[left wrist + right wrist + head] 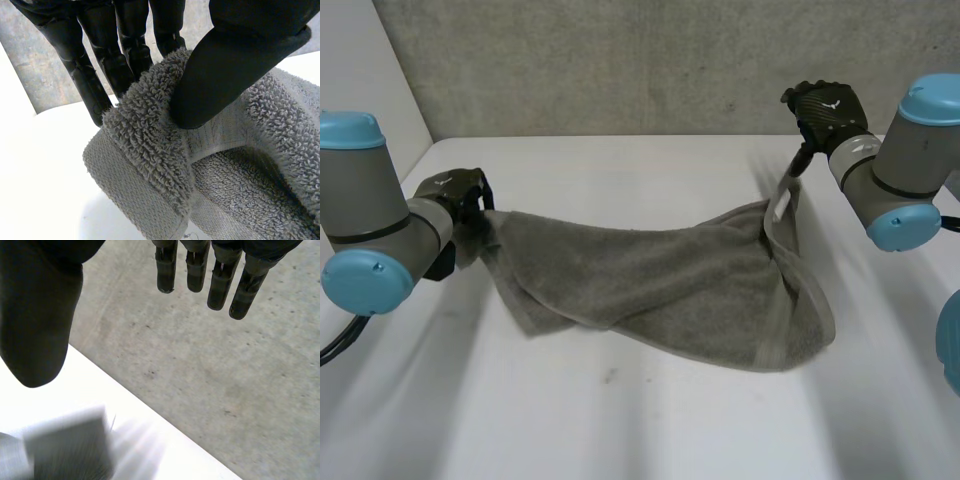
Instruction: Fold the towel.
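One end of the grey towel is found clamped between thumb and fingers of the left robot hand, the rest being draped loosely on the white worktop, bunched and partly doubled over itself. The right robot hand is held above the opposite corner, fingers straight and thumb apart, gripping nothing; whether that lifted corner touches it cannot be settled from the blurred view. No neat fold is judged completed, and most of the task is outstanding.

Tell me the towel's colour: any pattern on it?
Plain grey, no pattern. The towel shows best in the left wrist view, where its looped pile is close up.
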`<state>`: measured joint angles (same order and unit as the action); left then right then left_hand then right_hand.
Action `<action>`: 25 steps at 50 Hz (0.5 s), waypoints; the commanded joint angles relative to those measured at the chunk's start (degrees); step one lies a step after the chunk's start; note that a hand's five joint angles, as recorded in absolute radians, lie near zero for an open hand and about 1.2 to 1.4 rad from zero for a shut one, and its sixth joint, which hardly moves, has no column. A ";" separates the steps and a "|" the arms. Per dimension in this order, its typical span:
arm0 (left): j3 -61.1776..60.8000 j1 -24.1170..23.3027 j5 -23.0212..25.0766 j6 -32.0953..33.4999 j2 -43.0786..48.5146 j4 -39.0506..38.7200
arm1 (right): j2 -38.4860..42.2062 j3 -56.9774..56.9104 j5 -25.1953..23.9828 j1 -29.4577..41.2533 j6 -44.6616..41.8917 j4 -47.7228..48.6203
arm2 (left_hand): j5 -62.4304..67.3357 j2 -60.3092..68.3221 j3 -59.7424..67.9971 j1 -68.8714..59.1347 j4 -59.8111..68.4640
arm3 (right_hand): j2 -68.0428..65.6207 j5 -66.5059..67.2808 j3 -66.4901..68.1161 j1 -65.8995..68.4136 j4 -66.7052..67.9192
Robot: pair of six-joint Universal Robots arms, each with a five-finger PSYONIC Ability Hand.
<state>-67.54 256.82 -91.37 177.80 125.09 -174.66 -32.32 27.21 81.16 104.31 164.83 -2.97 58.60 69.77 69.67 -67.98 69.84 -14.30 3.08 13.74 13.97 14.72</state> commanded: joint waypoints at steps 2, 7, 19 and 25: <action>-2.95 0.00 0.05 0.18 -2.66 0.02 | -7.58 5.04 3.39 -0.43 -2.14 -8.99 | 11.40 10.23 10.33 -12.02 10.16 | 4.30 -3.08 -3.74 -3.97 -4.72; -6.98 0.00 0.14 0.27 -6.34 -1.12 | -18.97 19.93 2.60 -0.69 -4.60 -15.66 | 11.40 10.23 10.33 -12.02 10.16 | 4.30 -3.08 -3.74 -3.97 -4.72; -16.48 -0.09 0.31 0.88 -12.76 -5.60 | -37.73 55.76 -5.05 -0.51 -7.50 -9.95 | 11.40 10.23 10.33 -12.02 10.16 | -11.94 13.15 12.49 12.26 11.51; -18.95 0.17 0.40 0.97 -13.64 -6.92 | -43.42 73.47 -8.12 0.28 -9.25 1.70 | 11.40 10.23 10.33 -12.02 10.16 | -14.46 15.68 15.02 14.79 14.04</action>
<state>-84.45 256.80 -91.03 178.70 112.13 -180.48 -71.94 88.08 75.28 104.17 156.98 -10.16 58.60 69.77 69.68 -67.93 69.84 -27.45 18.36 27.80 27.56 27.78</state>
